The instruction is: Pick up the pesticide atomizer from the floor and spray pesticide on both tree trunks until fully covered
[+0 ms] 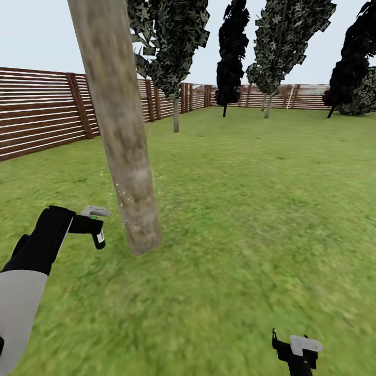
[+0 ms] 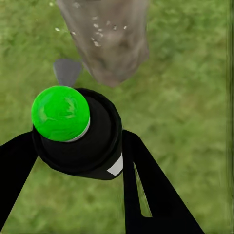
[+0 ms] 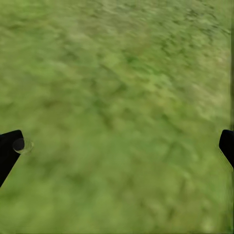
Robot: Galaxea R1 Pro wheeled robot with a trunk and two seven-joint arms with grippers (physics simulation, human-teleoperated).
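A thick pale grey-beige tree trunk (image 1: 122,141) leans up from the grass at the left of the head view. Small white specks dot its lower part (image 2: 105,36). My left gripper (image 1: 94,225) hangs just left of the trunk's base, shut on the pesticide atomizer (image 1: 98,239), a tiny black bottle. In the left wrist view the atomizer (image 2: 85,134) sits between the black fingers (image 2: 146,190), its bright green top (image 2: 61,113) facing the camera. My right gripper (image 1: 298,351) is low at the right, open over bare grass. A second tree (image 1: 175,52) stands further back by the fence.
A brown slat fence (image 1: 42,112) runs along the left and the far side. More trees (image 1: 282,47) and dark foliage (image 1: 355,68) stand at the back. Open lawn (image 1: 250,198) stretches to the right of the near trunk.
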